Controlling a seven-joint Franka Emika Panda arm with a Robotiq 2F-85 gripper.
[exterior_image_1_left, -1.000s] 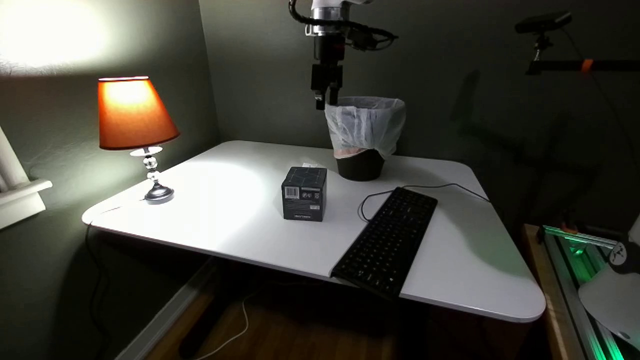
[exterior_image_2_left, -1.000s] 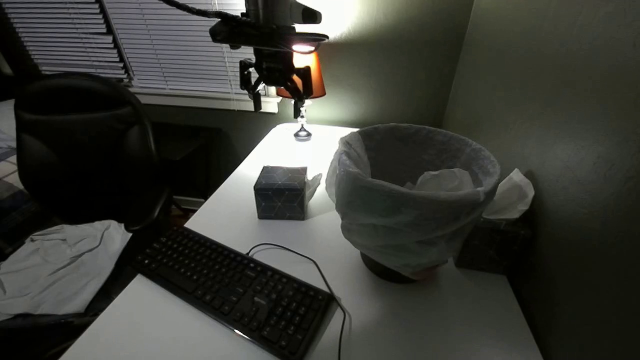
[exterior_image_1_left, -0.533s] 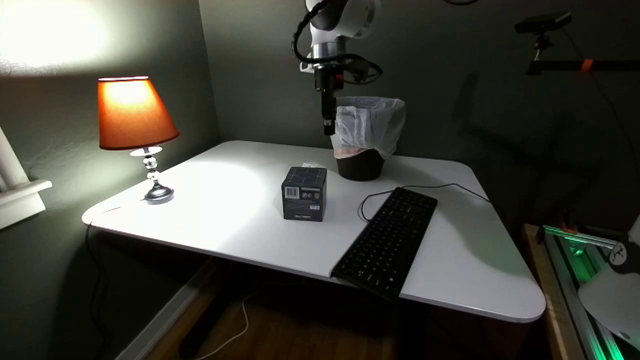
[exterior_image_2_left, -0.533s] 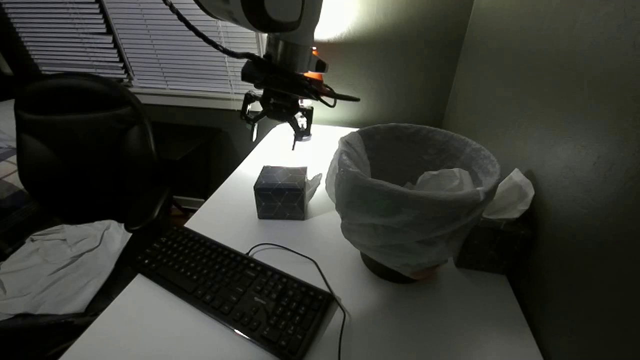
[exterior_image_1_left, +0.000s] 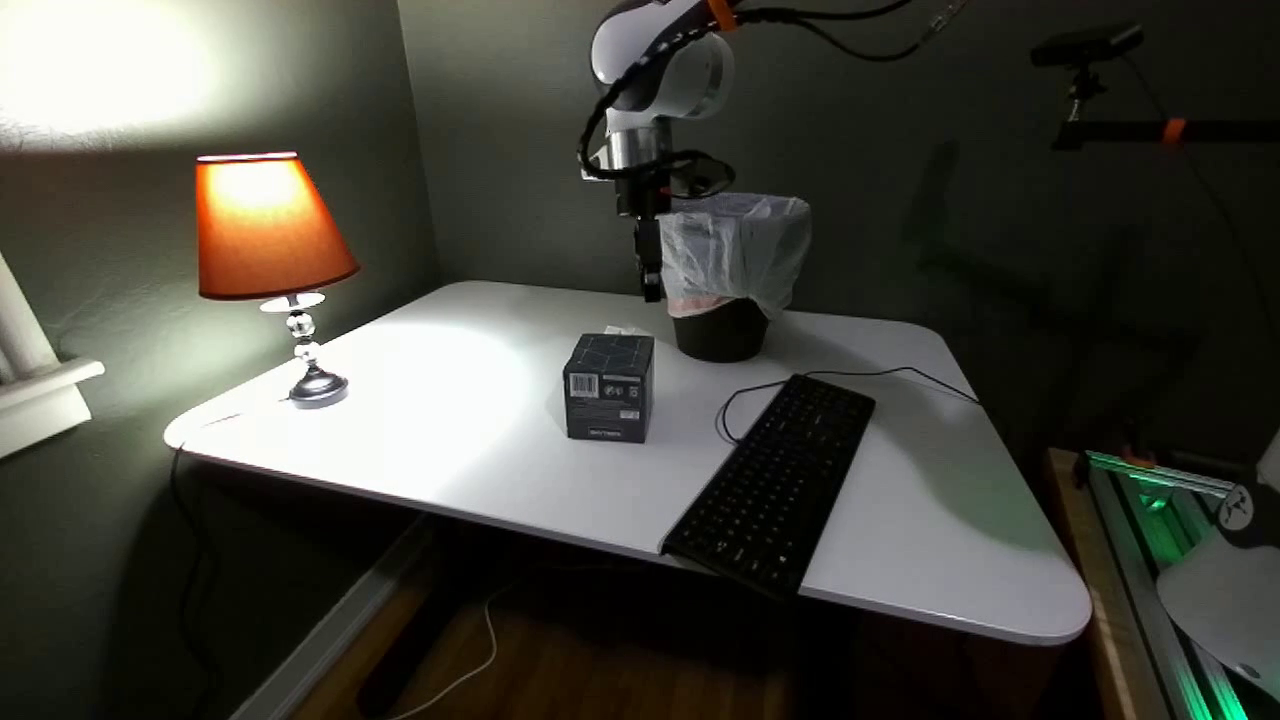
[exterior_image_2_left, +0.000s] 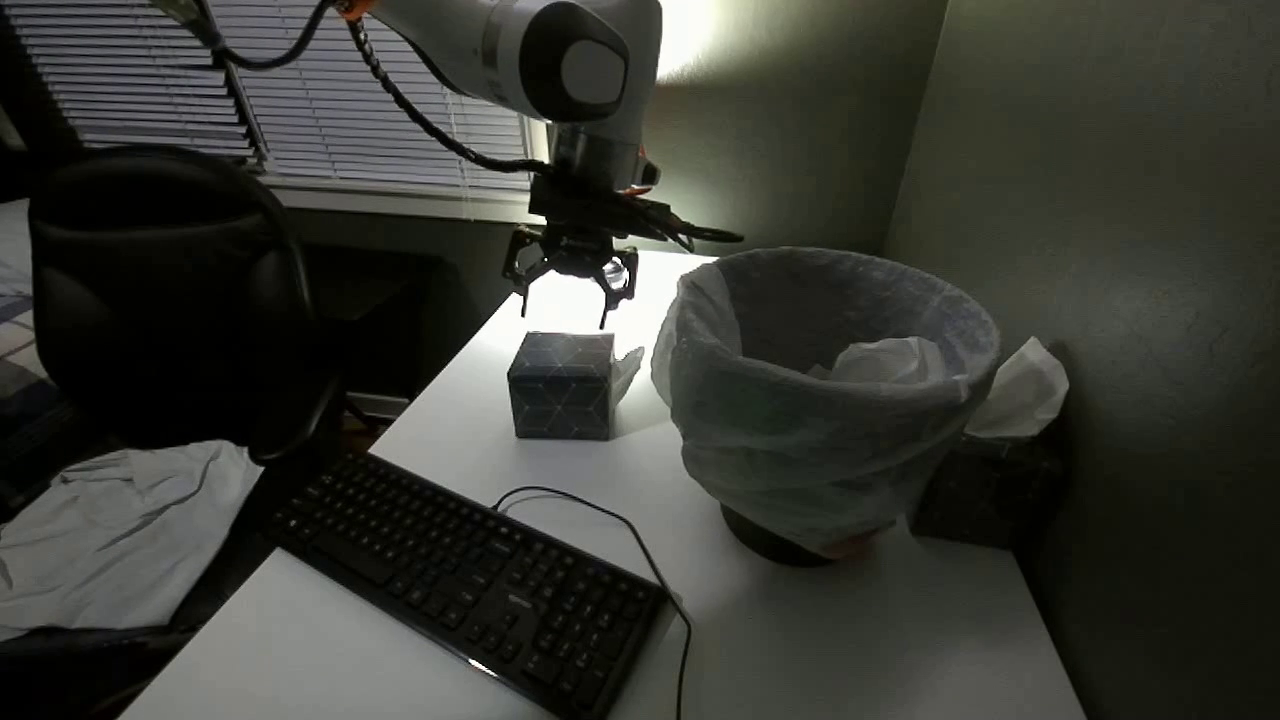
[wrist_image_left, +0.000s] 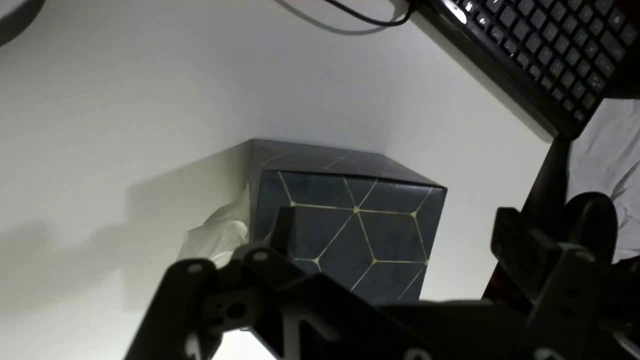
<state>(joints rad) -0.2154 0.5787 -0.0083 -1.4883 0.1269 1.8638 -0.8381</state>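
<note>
My gripper (exterior_image_1_left: 650, 298) is black and open, with nothing between its fingers. It hangs pointing down above the desk, nearest to a dark box. The dark box (exterior_image_1_left: 608, 395) has a pattern of thin lines and stands on the white desk. In an exterior view the gripper (exterior_image_2_left: 563, 320) is above the box (exterior_image_2_left: 562, 395), not touching it. A white tissue (exterior_image_2_left: 628, 370) sticks out of one side of the box. In the wrist view the box (wrist_image_left: 350, 225) lies beyond the gripper's fingers (wrist_image_left: 395, 215), nearer the left finger, which covers part of it. The tissue (wrist_image_left: 220, 235) shows at its left.
A bin (exterior_image_2_left: 810, 430) with a white liner, holding crumpled white material, stands close to the gripper. A black keyboard (exterior_image_1_left: 780, 480) with a cable overhangs the desk (exterior_image_1_left: 500, 440) edge. A lit lamp (exterior_image_1_left: 265, 230) stands at a corner. Another tissue box (exterior_image_2_left: 985, 490) sits behind the bin.
My gripper has come down from beside the bin's rim toward the dark box, and the wrist has turned. It stays open. The box, bin and keyboard have not moved.
</note>
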